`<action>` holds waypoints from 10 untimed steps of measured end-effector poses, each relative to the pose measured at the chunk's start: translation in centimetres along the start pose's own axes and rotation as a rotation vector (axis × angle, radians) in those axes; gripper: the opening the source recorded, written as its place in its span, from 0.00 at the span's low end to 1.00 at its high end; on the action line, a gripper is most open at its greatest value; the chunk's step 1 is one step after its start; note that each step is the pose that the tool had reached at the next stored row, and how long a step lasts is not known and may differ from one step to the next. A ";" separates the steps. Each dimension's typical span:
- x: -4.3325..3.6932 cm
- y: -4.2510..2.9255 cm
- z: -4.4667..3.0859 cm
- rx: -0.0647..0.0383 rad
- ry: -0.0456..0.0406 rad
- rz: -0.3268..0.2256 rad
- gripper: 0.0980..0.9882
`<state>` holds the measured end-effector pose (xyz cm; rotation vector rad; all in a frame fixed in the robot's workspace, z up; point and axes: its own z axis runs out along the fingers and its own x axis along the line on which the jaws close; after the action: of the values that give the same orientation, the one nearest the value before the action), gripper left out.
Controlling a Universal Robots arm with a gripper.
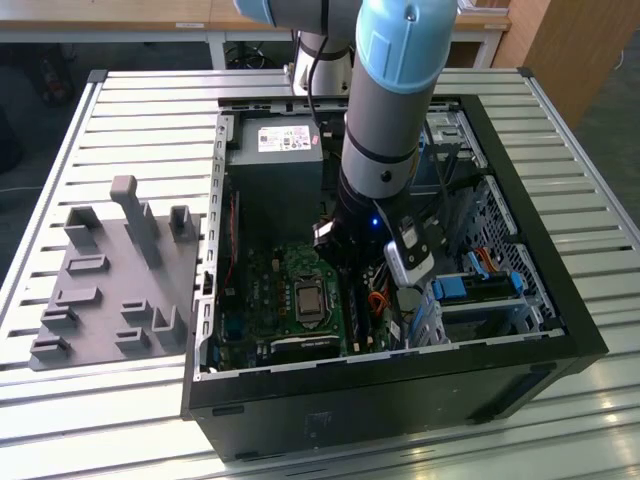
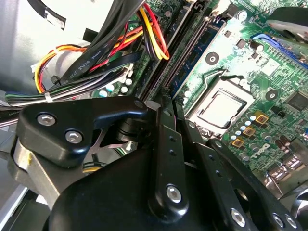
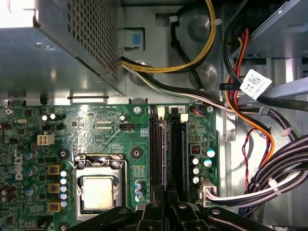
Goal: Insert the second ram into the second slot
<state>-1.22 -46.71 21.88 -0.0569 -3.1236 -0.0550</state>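
Ram, a thin blue stick, stands on its edge right at the two dark slots on the green board. It runs out from between the fingers of the gripper, which are pressed close and pinch it. I cannot tell if it is down in a slot or just over one. The slots lie near the board's edge by the wires, with the square silver chip on their other side. In the exterior view the arm reaches down into the open black case on a slatted table. A gray tray lies beside the case, toward the exterior view's left.
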 end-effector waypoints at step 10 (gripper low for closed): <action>0.01 -0.03 0.21 0.000 0.0035 0.000 0.04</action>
<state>-1.24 -46.73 21.67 -0.0571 -3.1201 -0.0543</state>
